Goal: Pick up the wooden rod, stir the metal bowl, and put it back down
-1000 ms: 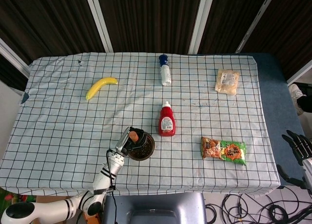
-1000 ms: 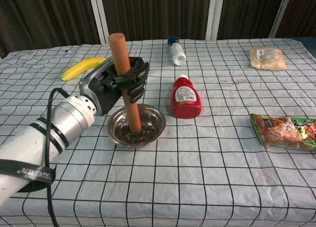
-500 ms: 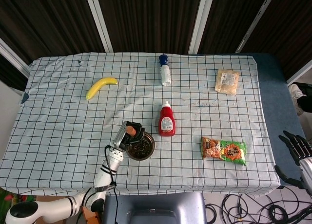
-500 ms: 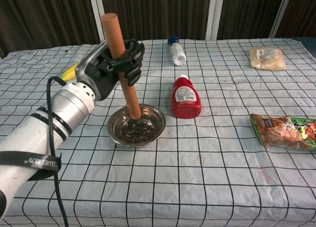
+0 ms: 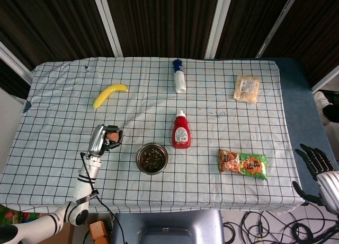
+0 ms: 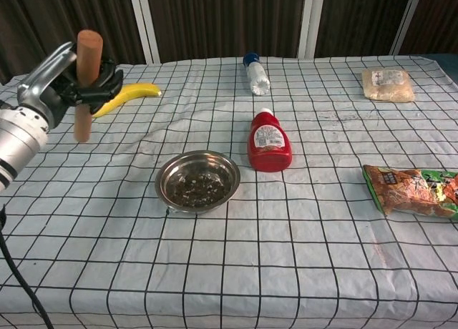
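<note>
Rod, wooden (image 6: 85,82): gripped upright in your left hand (image 6: 68,86), lifted off the cloth, left of the metal bowl (image 6: 198,181), toward the table's (image 5: 63,116) left edge. Long axis near vertical; tilt it flat before release. Right hand (image 5: 318,162): holds nothing, fingers spread, beyond the right edge.

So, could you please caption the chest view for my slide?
Left hand holds the wooden rod upright above the table, left of the metal bowl.

bowl (image 6: 197,181) left of ketchup bottle (image 6: 268,141), banana (image 6: 127,98) behind
</note>
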Motion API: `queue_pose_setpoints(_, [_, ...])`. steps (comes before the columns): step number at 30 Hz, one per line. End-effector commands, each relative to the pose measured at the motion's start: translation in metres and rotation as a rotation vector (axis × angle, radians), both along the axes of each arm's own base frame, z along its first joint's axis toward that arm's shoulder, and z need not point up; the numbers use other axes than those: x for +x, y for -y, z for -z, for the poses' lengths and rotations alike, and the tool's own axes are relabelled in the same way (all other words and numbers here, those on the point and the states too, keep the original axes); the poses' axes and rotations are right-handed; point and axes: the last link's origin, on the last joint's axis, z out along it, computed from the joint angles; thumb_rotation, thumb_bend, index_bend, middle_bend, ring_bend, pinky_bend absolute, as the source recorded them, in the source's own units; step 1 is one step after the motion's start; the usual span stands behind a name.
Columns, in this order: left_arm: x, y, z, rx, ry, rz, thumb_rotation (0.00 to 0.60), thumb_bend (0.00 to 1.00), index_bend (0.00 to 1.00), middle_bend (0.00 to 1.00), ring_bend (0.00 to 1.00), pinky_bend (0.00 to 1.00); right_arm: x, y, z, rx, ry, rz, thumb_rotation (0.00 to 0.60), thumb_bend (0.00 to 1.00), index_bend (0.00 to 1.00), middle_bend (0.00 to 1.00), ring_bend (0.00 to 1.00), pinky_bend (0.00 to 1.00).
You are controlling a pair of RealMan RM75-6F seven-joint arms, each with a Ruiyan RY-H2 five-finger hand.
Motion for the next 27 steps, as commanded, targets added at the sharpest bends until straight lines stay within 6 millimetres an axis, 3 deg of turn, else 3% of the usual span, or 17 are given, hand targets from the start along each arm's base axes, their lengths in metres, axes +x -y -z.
queue_pose_setpoints(1, [-0.051, 0.003, 0.009, 0.012, -0.236, -0.114, 0.6, 0.92, 0.94, 1.0, 0.89, 1.0, 0.001, 0.001, 0.003, 0.012, -0.008, -0.002, 0.6, 0.32, 0.0, 0.0, 0.0, 0.0])
queue_pose_setpoints(6, [-0.06, 0.002, 0.02, 0.0, -0.393, -0.103, 0.6, 0.88, 0.87, 1.0, 0.81, 0.99, 0.001, 0.003, 0.006, 0.022, -0.018, 0.001, 0.6, 0.32, 0.0, 0.0, 0.0, 0.0])
queue_pose_setpoints(13, [-0.062, 0.001, 0.031, 0.048, -0.596, -0.143, 0.6, 0.84, 0.73, 0.97, 0.66, 0.85, 0.001, 0.002, 0.004, 0.018, -0.013, -0.002, 0.6, 0.32, 0.0, 0.0, 0.0, 0.0])
queue_pose_setpoints(15, [-0.062, 0.002, 0.035, 0.0, -0.601, -0.162, 0.6, 0.76, 0.63, 0.86, 0.55, 0.71, 0.001, 0.002, 0.005, 0.022, -0.015, -0.004, 0.6, 0.32, 0.0, 0.0, 0.0, 0.0])
queue_pose_setpoints(17, [-0.058, 0.003, 0.036, -0.032, -0.578, -0.167, 0.6, 0.65, 0.5, 0.67, 0.36, 0.51, 0.001, 0.002, 0.005, 0.025, -0.017, -0.005, 0.6, 0.32, 0.0, 0.0, 0.0, 0.0])
queue_pose_setpoints(19, [-0.055, 0.003, 0.035, -0.059, -0.56, -0.167, 0.6, 0.61, 0.41, 0.53, 0.23, 0.38, 0.002, 0.001, 0.005, 0.026, -0.018, -0.006, 0.6, 0.32, 0.0, 0.0, 0.0, 0.0])
queue_pose_setpoints(24, [-0.05, 0.007, 0.036, -0.227, -0.522, -0.199, 0.6, 0.49, 0.19, 0.27, 0.02, 0.22, 0.001, 0.001, 0.005, 0.024, -0.018, -0.005, 0.6, 0.32, 0.0, 0.0, 0.0, 0.0])
queue_pose_setpoints(27, [-0.047, 0.011, 0.035, -0.274, -0.543, -0.201, 0.6, 0.49, 0.12, 0.16, 0.0, 0.06, 0.002, 0.001, 0.006, 0.026, -0.02, -0.004, 0.6, 0.32, 0.0, 0.0, 0.0, 0.0])
